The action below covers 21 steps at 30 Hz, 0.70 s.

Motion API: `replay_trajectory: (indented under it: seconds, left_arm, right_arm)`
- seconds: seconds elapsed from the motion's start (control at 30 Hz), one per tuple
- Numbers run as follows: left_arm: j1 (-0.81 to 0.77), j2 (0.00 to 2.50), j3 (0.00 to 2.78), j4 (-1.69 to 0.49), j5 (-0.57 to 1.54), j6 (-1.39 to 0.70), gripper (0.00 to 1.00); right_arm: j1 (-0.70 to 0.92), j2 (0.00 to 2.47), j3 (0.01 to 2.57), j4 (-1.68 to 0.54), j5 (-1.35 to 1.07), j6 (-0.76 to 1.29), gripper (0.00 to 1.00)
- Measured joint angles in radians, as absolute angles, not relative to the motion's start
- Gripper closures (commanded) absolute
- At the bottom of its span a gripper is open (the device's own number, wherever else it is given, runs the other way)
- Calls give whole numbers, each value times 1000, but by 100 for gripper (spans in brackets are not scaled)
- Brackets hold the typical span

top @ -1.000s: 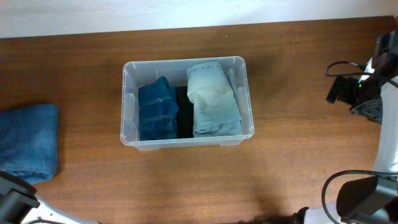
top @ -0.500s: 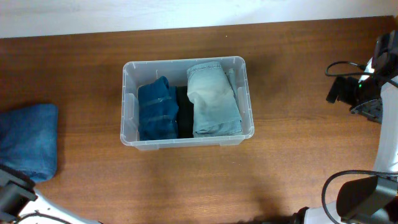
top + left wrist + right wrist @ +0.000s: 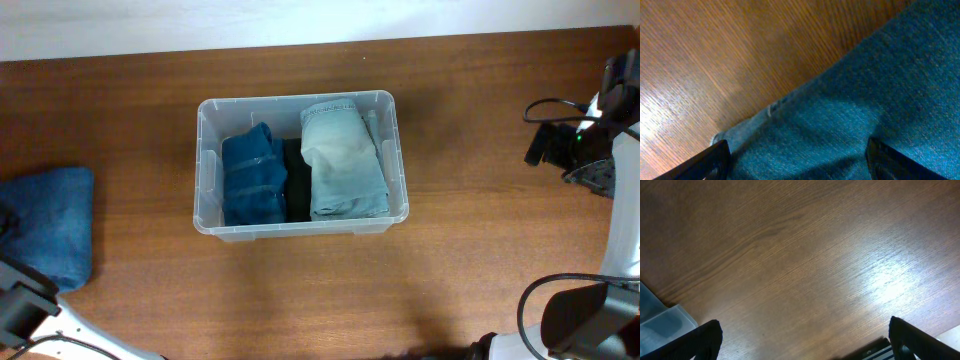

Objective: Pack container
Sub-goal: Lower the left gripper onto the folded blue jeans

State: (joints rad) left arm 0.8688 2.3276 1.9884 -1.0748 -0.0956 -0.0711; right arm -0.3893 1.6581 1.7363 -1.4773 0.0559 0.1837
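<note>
Wooden table (image 3: 450, 250) bears the container (image 3: 205, 170) at its middle, packed with a dark-blue fold (image 3: 250, 180), a black piece (image 3: 295, 180) and pale jeans (image 3: 345, 165). Well apart, at the left edge, lies a blue cloth (image 3: 50, 225). The left gripper (image 3: 797, 167) hangs over it, jaws wide. The right gripper (image 3: 805, 347) gapes over bare wood. A pinch on the hem alone could let the cloth unfold when lifted, and the container looks nearly full.

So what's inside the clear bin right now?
Inside the container: dark blue folded denim on the left, a black item in the middle, light blue folded denim on the right. Anything beneath them is covered.
</note>
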Motion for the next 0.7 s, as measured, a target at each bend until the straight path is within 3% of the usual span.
replay_trajectory:
  seconds: [0.7]
  left_arm:
    - [601,2253,1810,-985,-108,-75,15]
  right_arm:
    - [-389,1658,1736,-1477,56,184,2]
